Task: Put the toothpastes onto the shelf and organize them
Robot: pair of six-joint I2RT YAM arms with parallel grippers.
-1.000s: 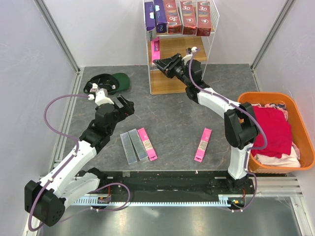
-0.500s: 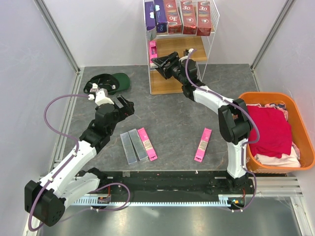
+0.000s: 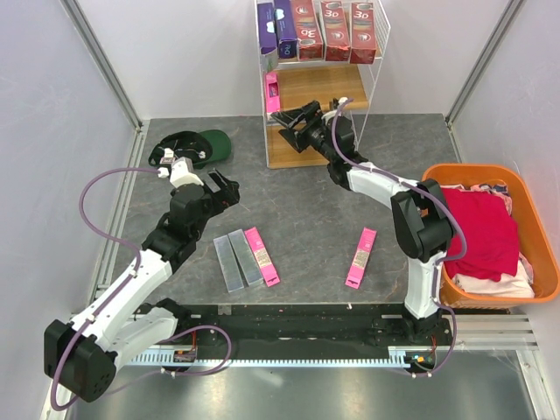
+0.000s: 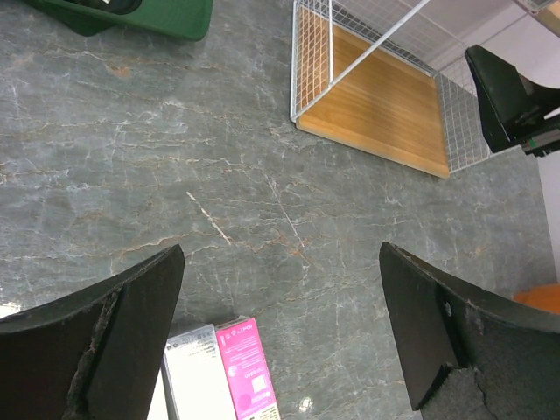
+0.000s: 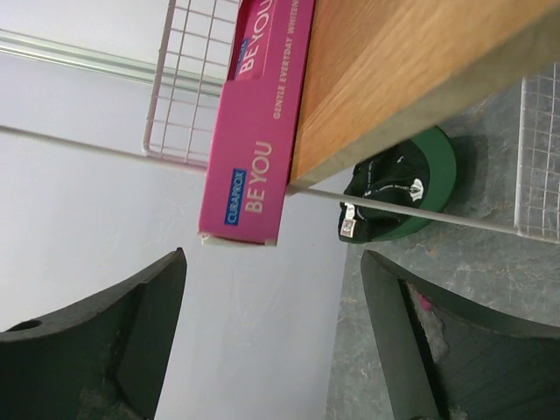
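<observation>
The shelf holds purple and dark red toothpastes upright on its top board. One pink toothpaste stands at the left of the middle board; in the right wrist view this pink carton rests against the wooden board. My right gripper is open just in front of it, holding nothing. On the table lie two silver-grey cartons, a pink one and another pink one. My left gripper hangs open above the table behind them, empty.
A green cap lies left of the shelf. An orange basket full of clothes stands at the right edge. The left wrist view shows the shelf's bottom board ahead, and a grey carton and a pink carton below.
My right gripper has opened and let go of the pink carton, which now stands on the middle board. The gripper has drawn back a little. The left arm has not moved.
</observation>
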